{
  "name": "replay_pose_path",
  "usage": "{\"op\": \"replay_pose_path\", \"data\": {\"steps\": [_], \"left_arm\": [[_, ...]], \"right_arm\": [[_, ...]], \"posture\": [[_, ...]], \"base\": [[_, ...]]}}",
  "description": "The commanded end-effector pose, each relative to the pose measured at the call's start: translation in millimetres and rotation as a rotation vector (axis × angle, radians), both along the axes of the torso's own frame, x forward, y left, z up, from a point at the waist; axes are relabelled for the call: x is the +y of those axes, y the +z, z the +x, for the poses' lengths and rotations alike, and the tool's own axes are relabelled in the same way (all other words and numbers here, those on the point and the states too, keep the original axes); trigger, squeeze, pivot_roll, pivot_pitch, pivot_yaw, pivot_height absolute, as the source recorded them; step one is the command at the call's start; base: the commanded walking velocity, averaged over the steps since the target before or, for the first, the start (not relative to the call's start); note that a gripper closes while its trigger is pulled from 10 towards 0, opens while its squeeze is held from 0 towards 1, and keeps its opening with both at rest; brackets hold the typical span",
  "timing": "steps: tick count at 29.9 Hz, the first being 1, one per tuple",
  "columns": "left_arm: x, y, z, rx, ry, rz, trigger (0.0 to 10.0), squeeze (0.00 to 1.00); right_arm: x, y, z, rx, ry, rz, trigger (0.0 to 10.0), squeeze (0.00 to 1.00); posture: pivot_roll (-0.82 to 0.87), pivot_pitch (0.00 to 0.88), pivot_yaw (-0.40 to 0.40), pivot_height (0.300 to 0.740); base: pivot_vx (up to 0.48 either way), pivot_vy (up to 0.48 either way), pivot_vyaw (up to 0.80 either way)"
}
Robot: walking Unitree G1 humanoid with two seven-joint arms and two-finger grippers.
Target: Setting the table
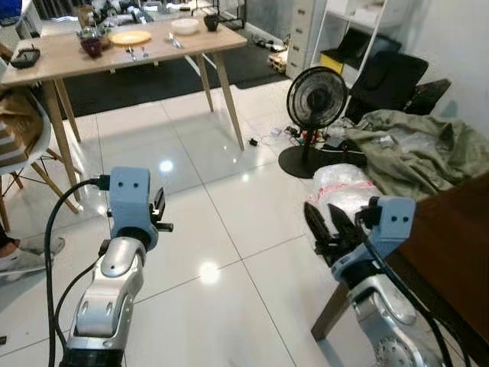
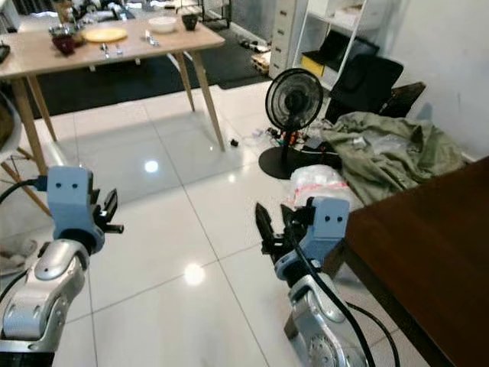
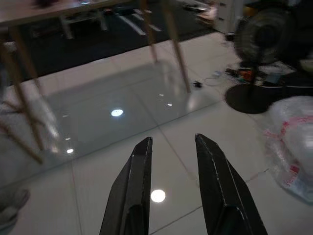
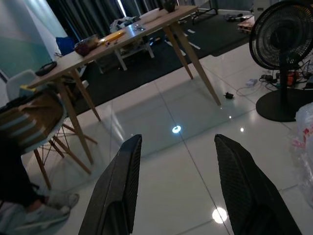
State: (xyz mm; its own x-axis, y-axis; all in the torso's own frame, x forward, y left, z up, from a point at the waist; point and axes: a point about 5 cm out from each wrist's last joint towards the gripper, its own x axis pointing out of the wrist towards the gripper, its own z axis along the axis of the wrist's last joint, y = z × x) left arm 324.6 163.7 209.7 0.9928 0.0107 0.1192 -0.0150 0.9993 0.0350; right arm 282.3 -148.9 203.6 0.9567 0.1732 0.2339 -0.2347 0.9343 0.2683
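A light wooden table [image 1: 61, 61] stands far across the room. On it are a yellow plate [image 1: 130, 37], a white bowl [image 1: 185, 26], a dark cup [image 1: 212, 23], a dark red bowl [image 1: 92, 46] and cutlery [image 1: 136, 52]. My left gripper [image 3: 171, 142] is held up over the white tiled floor, open and holding nothing. To the right, my right gripper [image 4: 178, 139] is wide open and also holds nothing. It points toward the table from beside a dark brown table [image 1: 451, 245].
A black floor fan [image 1: 315, 99] with cables stands ahead on the right. To its right lies a green cloth heap [image 1: 420, 149], and on its near side a plastic bag [image 1: 344, 187]. At the left are a white chair [image 1: 23, 145] and a person's shoe [image 1: 27, 256].
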Motion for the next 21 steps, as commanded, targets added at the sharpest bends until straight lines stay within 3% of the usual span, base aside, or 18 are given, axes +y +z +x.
{"op": "replay_pose_path", "data": {"steps": [1,21], "left_arm": [[-1.4,-4.2,0.8,0.016,-0.005,0.003,10.0,0.0],[-3.8,-4.6,1.6,0.01,-0.013,0.0,10.0,0.0]], "right_arm": [[-3.6,-3.5,0.1,0.012,-0.017,0.003,10.0,0.0],[-0.2,-1.5,3.3,-0.008,0.005,0.0,10.0,0.0]], "posture": [[0.04,0.105,0.116,0.74],[0.04,0.088,0.115,0.74]], "base": [[0.48,0.0,0.0],[0.48,0.0,0.0]]}}
